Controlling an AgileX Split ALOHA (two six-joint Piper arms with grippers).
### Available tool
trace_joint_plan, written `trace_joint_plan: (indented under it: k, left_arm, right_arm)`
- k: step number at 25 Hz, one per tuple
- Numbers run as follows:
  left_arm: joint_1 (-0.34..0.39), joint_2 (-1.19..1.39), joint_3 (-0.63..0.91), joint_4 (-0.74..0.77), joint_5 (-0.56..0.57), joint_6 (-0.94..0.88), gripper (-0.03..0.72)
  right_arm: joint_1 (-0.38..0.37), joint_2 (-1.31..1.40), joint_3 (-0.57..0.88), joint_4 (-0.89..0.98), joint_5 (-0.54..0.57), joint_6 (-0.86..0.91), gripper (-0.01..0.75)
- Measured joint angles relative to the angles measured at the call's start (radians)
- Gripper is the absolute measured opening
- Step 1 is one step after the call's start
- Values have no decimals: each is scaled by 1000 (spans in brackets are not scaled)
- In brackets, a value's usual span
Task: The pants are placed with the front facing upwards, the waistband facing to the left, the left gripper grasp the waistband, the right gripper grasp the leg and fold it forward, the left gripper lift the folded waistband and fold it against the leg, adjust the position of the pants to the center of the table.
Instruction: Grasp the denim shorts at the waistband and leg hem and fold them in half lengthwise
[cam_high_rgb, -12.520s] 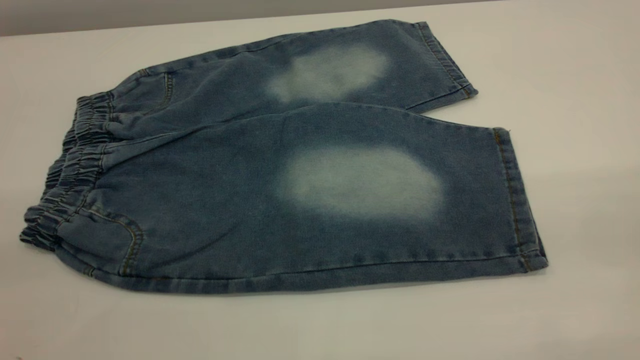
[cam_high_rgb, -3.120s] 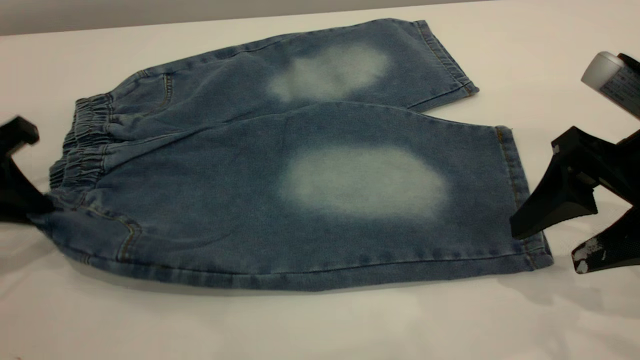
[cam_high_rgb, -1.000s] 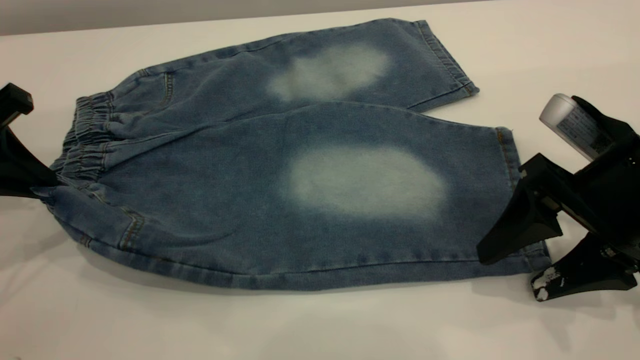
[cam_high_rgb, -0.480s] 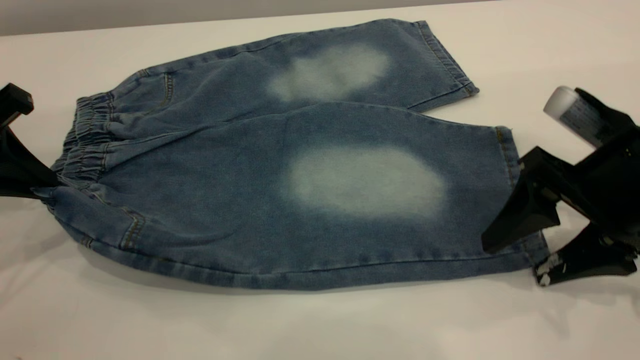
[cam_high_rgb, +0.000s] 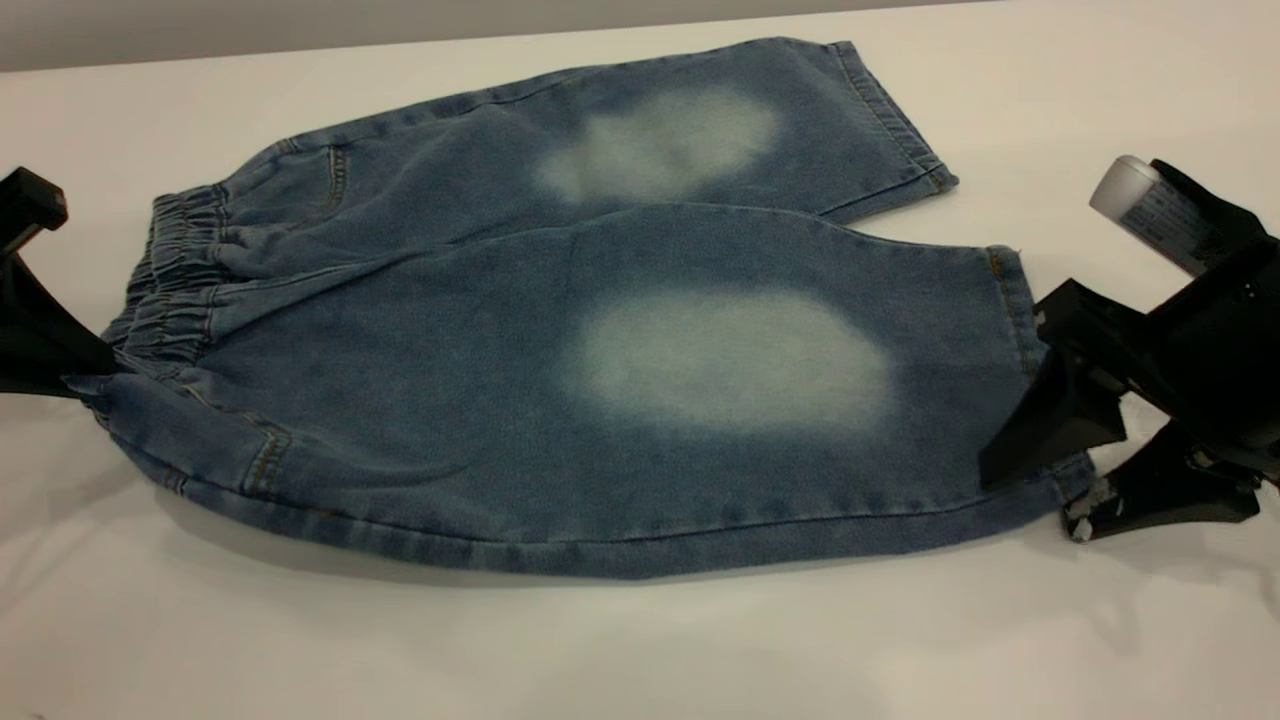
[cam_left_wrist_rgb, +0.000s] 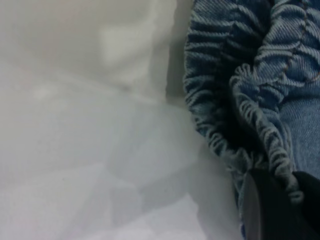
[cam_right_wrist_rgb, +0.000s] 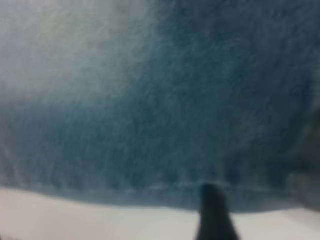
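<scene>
The blue denim pants (cam_high_rgb: 480, 400) lie front up on the white table (cam_high_rgb: 640, 650), with the gathered waistband (cam_high_rgb: 170, 290) at the left. My left gripper (cam_high_rgb: 85, 385) is shut on the waistband's near corner, which sits a little off the table. The ruched band (cam_left_wrist_rgb: 260, 115) drapes over one black finger (cam_left_wrist_rgb: 270, 215) in the left wrist view. At the right, my right gripper (cam_high_rgb: 1035, 500) is closing on the near leg (cam_high_rgb: 730, 360) at its hem corner, one finger on top and the white-scuffed finger beneath. That corner is raised slightly. The right wrist view shows denim (cam_right_wrist_rgb: 175, 100) and one dark finger (cam_right_wrist_rgb: 212, 212).
The far leg (cam_high_rgb: 660, 140) lies flat towards the table's back edge, its hem (cam_high_rgb: 900, 120) pointing right. Bare tabletop runs along the front of the pants and to the right, behind my right arm.
The right gripper's fingers have drawn closer together on the near leg's hem corner and risen slightly, lifting that corner off the table. The left gripper has stayed put on the waistband.
</scene>
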Motion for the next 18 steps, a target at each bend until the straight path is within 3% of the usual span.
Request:
trace_joint_plan:
  k: [5, 8, 18]
  left_arm:
    - [0, 0, 0, 0, 4, 8, 104]
    - [0, 0, 0, 4, 11, 8, 104]
    - [0, -5, 0, 58, 136, -51, 104]
  right_arm:
    - [0, 2, 0, 75, -36, -59, 127]
    - [0, 4, 0, 120, -39, -108, 33]
    - [0, -18, 60, 64, 20, -84, 22]
